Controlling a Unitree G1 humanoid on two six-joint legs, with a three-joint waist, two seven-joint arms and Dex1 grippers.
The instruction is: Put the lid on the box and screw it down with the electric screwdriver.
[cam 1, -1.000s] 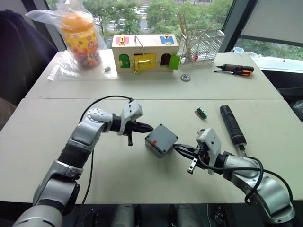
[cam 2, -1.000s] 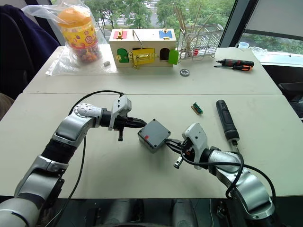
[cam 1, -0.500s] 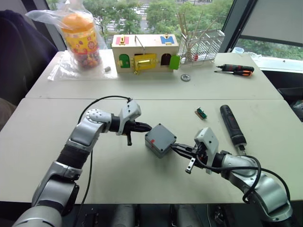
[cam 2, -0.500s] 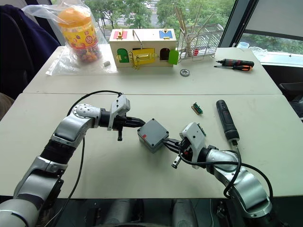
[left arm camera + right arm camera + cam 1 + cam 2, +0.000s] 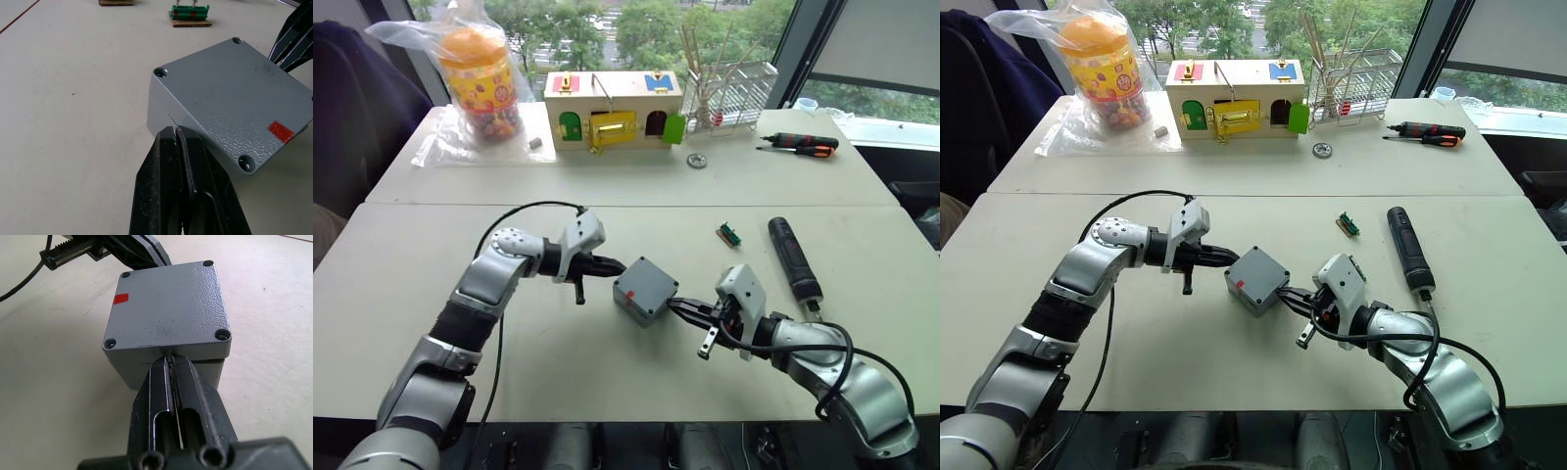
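Now my left hand [image 5: 177, 131], fingers pinched closed, and my right hand [image 5: 171, 360], also closed and empty, press the box [image 5: 645, 290] from opposite sides mid-bench, its lid [image 5: 168, 308] already seated. I'd square it gently; the electric screwdriver [image 5: 793, 258] lies near, to the right.

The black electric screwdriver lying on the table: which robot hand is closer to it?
Right. The right gripper is at the grey box, beside the electric screwdriver. The left gripper is across the box, farther away.
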